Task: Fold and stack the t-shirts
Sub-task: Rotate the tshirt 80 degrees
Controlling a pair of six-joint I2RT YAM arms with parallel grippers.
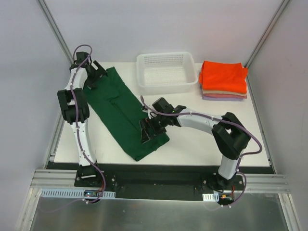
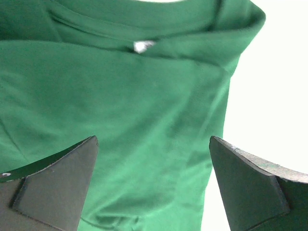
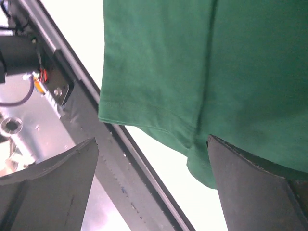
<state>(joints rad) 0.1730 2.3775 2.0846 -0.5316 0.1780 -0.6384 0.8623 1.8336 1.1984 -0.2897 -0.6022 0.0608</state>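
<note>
Hovering wide open and empty, the left gripper (image 1: 98, 73) is over the far collar, the right gripper (image 1: 147, 133) over the near hem of the green shirt (image 1: 121, 109), lying left of centre; pinch both layers squarely before folding.

tan t-shirt (image 1: 224, 91), lilac t-shirt (image 1: 224, 96) mostly hidden beneath orange t-shirt (image 1: 224, 76), only edges showing
</note>
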